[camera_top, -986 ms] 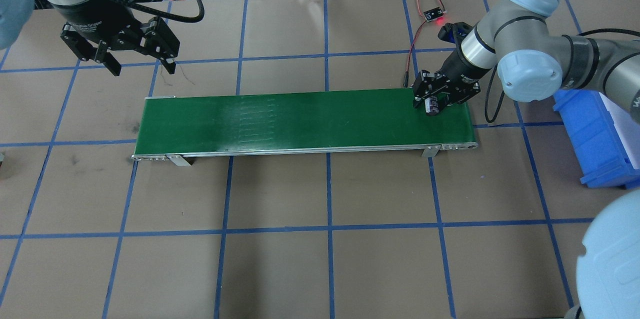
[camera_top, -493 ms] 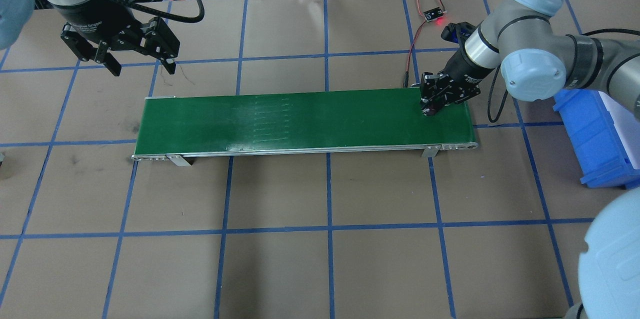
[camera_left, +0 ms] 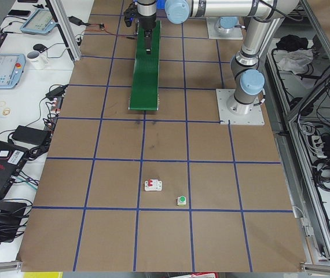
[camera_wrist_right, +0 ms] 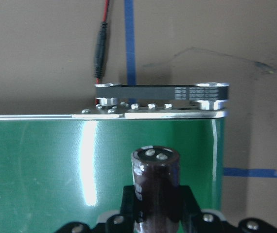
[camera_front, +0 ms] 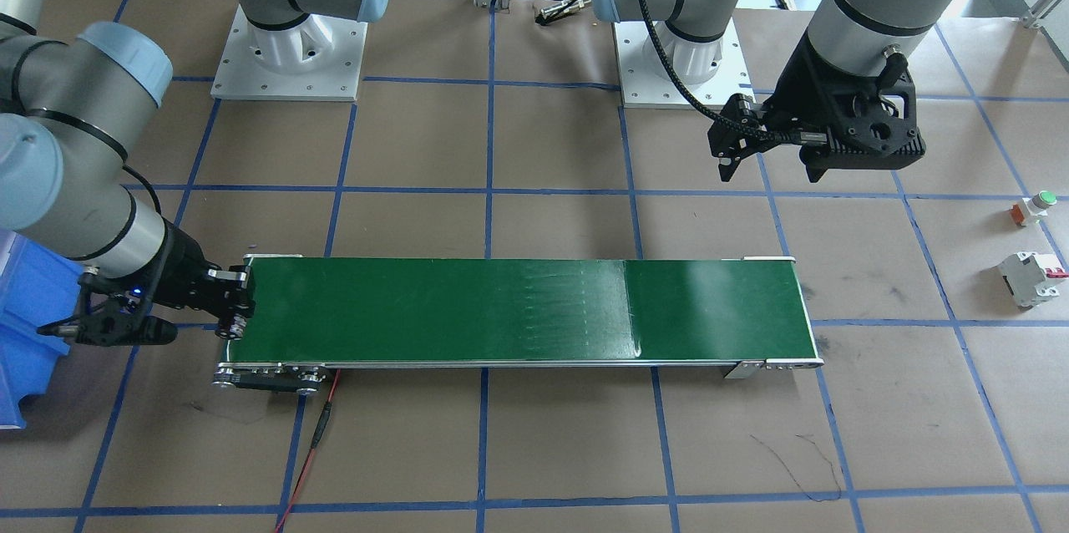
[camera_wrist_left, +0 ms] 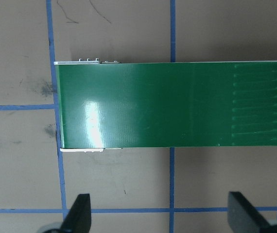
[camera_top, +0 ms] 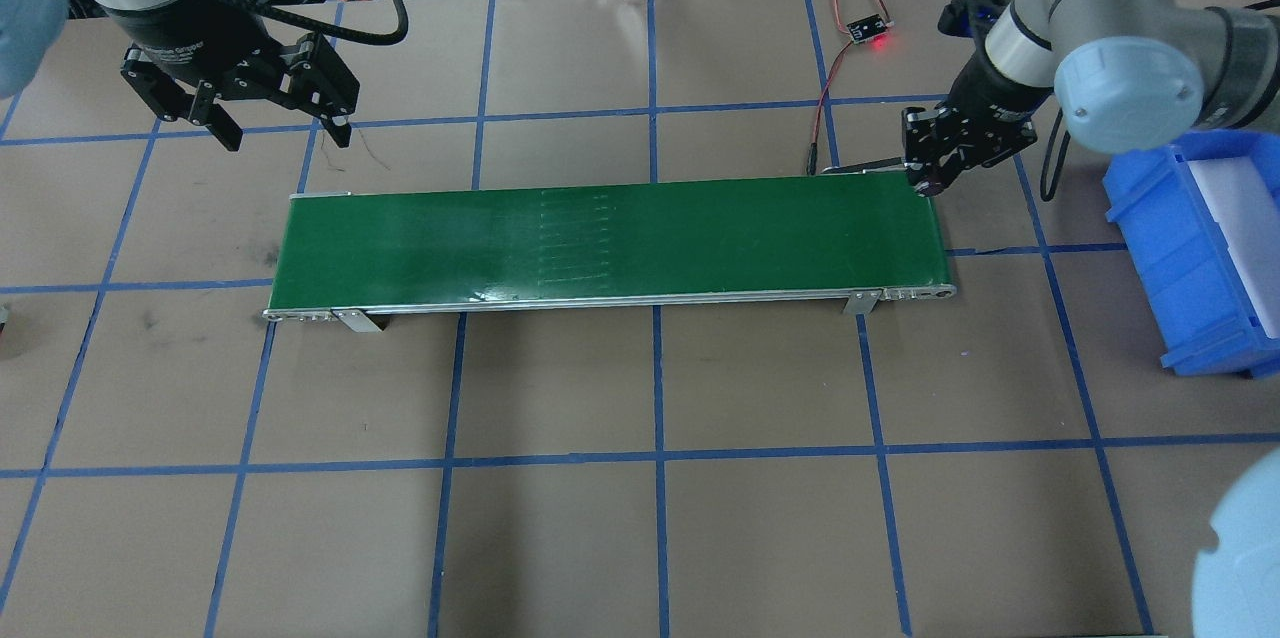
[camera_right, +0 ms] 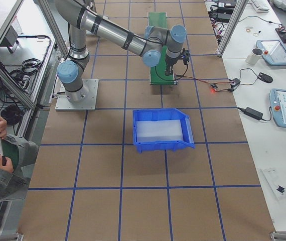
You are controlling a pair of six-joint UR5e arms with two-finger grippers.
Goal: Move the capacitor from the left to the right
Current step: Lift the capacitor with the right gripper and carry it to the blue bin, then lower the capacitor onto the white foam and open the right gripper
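Observation:
The capacitor (camera_wrist_right: 155, 182), a stubby dark cylinder with a silvery end, stands upright between the jaws of my right gripper (camera_wrist_right: 155, 213), which is shut on it. That gripper (camera_top: 928, 180) hovers over the far right corner of the green conveyor belt (camera_top: 610, 238); it also shows in the front-facing view (camera_front: 232, 317). In those two views the capacitor is mostly hidden by the fingers. My left gripper (camera_top: 287, 133) is open and empty, above the table just beyond the belt's left end; it also shows in the front-facing view (camera_front: 768, 174) and its own wrist view (camera_wrist_left: 160, 216).
A blue bin (camera_top: 1190, 258) stands on the table right of the belt. A white circuit breaker (camera_front: 1031, 278) and a green-capped push button (camera_front: 1034, 207) lie far out on my left. A red-black wire (camera_top: 825, 108) runs to the belt's right end.
My right gripper has moved right and away from me with the capacitor, from over the belt's right end to its far corner. The belt's surface marks have shifted right. The left arm stayed still.

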